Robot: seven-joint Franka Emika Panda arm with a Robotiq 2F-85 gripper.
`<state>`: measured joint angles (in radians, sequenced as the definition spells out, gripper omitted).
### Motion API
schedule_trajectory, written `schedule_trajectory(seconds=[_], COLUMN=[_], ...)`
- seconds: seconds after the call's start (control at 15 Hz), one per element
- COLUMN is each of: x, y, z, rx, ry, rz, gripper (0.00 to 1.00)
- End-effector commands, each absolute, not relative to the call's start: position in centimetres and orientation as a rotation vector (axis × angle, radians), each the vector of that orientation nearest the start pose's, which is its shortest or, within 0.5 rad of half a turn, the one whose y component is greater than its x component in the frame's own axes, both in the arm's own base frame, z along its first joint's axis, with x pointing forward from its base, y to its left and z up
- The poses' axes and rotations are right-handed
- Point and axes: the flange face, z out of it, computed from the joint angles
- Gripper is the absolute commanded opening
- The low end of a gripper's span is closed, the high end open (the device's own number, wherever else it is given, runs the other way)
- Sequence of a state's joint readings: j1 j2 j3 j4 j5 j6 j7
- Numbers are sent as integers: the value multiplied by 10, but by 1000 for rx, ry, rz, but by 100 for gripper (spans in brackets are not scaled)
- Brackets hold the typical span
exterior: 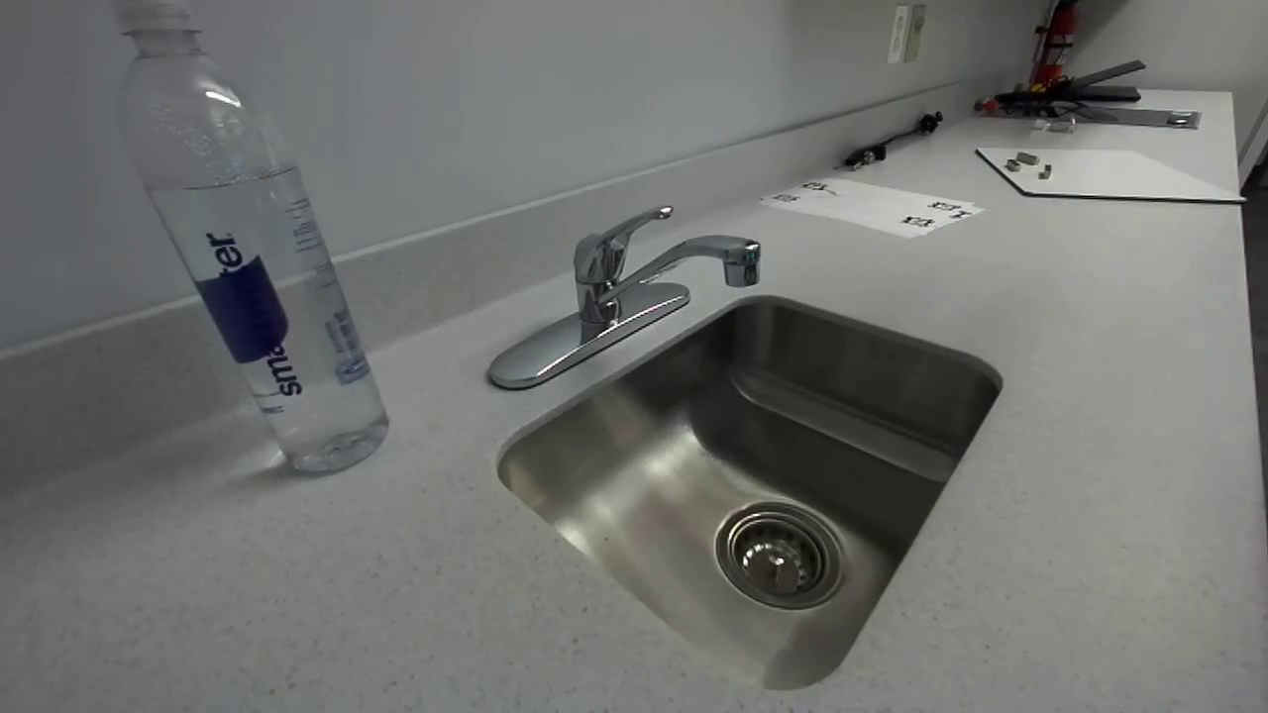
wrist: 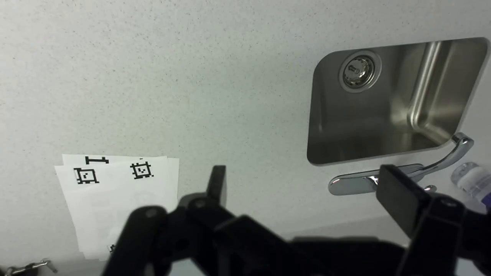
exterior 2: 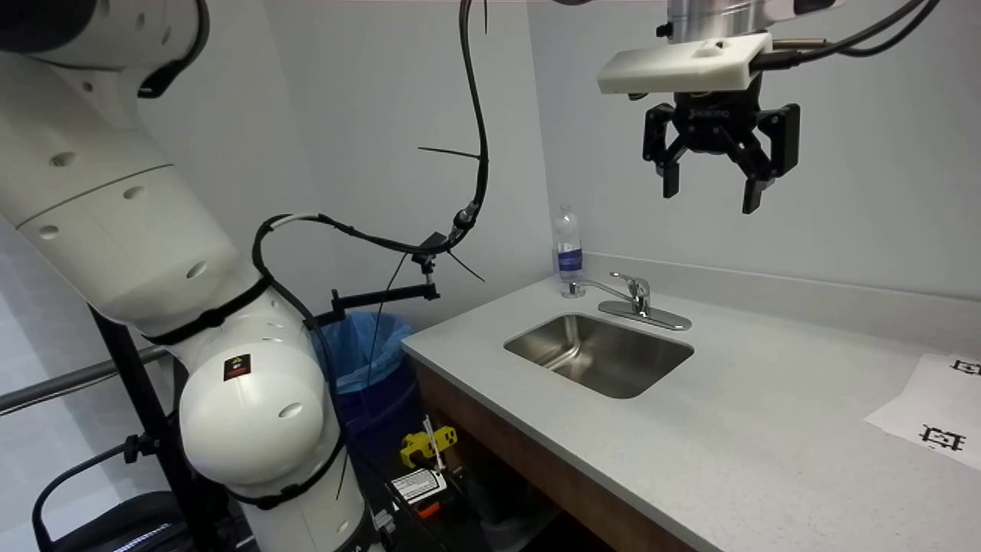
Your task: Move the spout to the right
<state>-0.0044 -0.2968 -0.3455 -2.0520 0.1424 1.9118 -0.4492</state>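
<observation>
The spout [exterior: 684,254] is a slim, arched chrome tube with a downturned tip. In an exterior view it reaches from the faucet body towards the picture's right, its tip above the sink's back rim. It also shows in an exterior view [exterior 2: 602,287], reaching left near the bottle, and in the wrist view [wrist: 447,159] at the right. The chrome lever handle [exterior: 639,223] sits above the spout. My gripper [exterior 2: 712,192] is open and empty, high above the counter and well apart from the faucet. In the wrist view its right finger hides part of the faucet base; the open jaws [wrist: 303,172] span wide.
The steel sink [exterior 2: 529,342] lies in front of the faucet. A water bottle [exterior: 248,297] stands on the counter beside it and shows in all views. Marker papers [wrist: 126,199] lie along the counter. A wall [exterior 2: 843,192] rises behind the faucet.
</observation>
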Motion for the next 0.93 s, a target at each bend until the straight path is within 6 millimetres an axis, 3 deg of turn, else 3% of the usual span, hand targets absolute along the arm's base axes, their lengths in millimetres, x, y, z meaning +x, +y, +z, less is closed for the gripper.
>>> schedule_trajectory(seconds=[0.0, 0.53, 0.87], x=[455, 456, 470], y=[-173, -172, -151], z=[571, 570, 556], rx=[-2956, -2957, -2939], ry=[-101, -106, -169], rz=[-323, -314, -258], gripper=[100, 100, 100])
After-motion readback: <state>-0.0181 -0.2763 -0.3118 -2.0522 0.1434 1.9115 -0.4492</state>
